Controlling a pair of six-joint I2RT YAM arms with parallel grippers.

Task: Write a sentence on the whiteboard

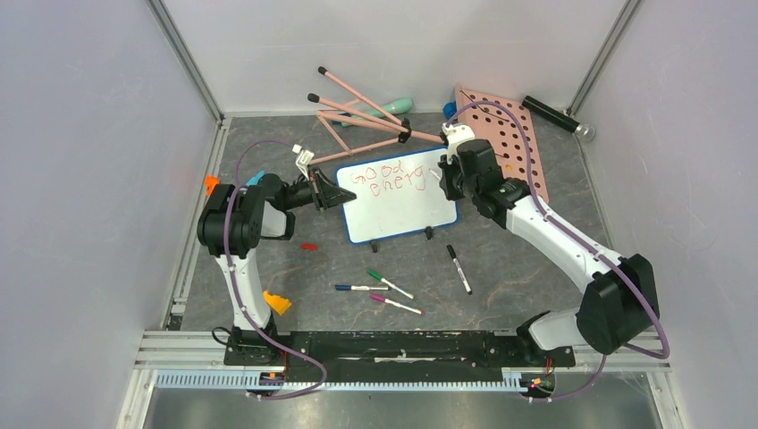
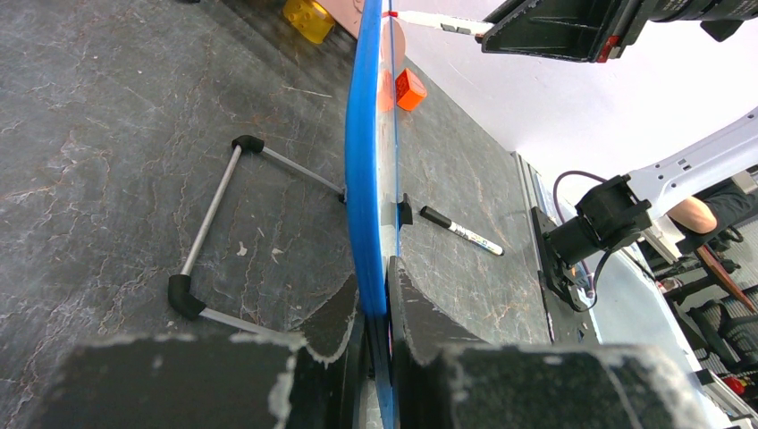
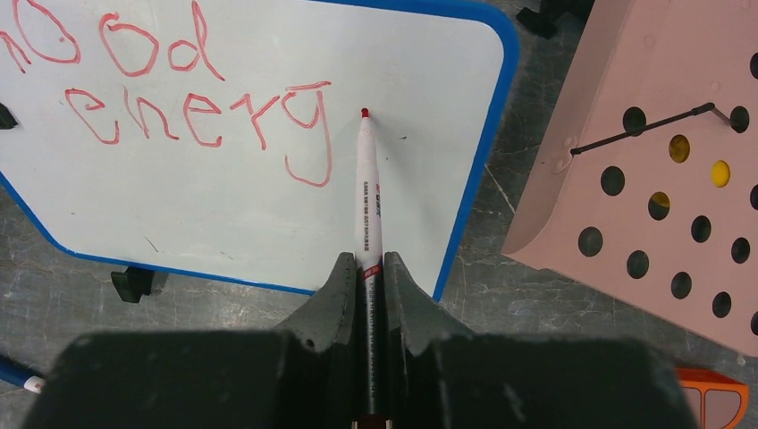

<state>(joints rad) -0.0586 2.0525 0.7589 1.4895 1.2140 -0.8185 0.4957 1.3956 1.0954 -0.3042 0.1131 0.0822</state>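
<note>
The whiteboard (image 1: 402,207), white with a blue rim, stands propped mid-table. Red letters of the sentence (image 1: 383,179) read "good" over "energ" (image 3: 192,112). My left gripper (image 1: 343,195) is shut on the board's left edge; in the left wrist view the blue rim (image 2: 366,179) runs edge-on between the jaws of that gripper (image 2: 375,304). My right gripper (image 1: 444,175) is shut on a red-tipped marker (image 3: 368,192). The marker's tip sits at the board surface (image 3: 223,206), just right of the "g". In the right wrist view the gripper (image 3: 368,268) clamps the marker's barrel.
A pink pegboard (image 1: 501,134) lies to the right of the board, close to my right wrist. Loose markers lie in front: black (image 1: 459,268), green (image 1: 389,283), blue (image 1: 357,288), purple (image 1: 395,305). A red cap (image 1: 309,246), orange blocks (image 1: 276,303) and a pink stick frame (image 1: 366,121) lie around.
</note>
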